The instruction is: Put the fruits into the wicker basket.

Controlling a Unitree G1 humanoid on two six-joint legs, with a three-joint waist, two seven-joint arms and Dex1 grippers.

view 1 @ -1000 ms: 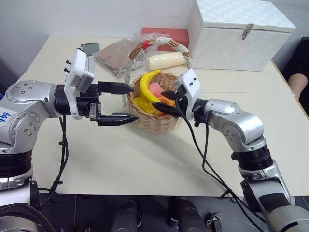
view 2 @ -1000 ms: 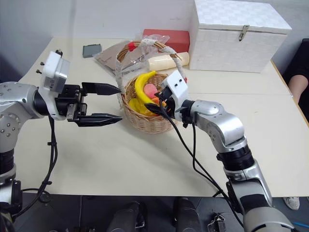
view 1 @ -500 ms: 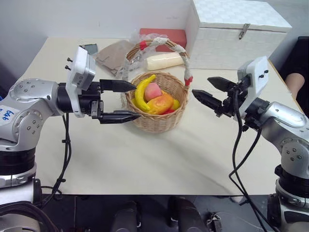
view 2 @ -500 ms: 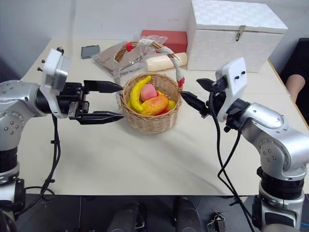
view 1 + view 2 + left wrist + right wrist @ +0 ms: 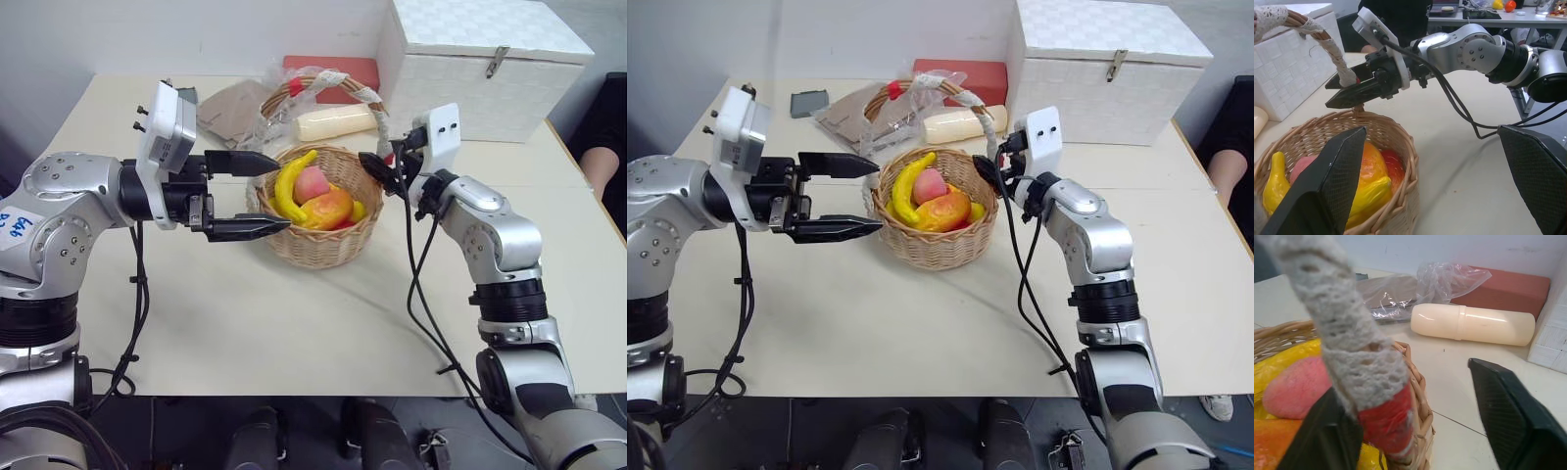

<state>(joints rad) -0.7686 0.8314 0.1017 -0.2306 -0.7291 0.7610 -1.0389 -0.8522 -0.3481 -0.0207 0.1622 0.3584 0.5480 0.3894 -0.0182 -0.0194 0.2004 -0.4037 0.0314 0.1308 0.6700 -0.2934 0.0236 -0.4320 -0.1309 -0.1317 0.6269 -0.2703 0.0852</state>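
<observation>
Five fruits (image 5: pixel 315 200) in wicker basket (image 5: pixel 318 245), right tool (image 5: pixel 380 172) beside handle

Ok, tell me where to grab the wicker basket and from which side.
Probably the wicker basket by its lace-wrapped handle low on the right, just above the rim, coming from the right: it stands upright and clear there, while the rim is wide and the fruits fill the inside.

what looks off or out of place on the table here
Nothing stands out. The banana, peach and mango all lie inside the upright wicker basket; nothing is spilled or damaged. The cream bottle lies on its side behind it.
</observation>
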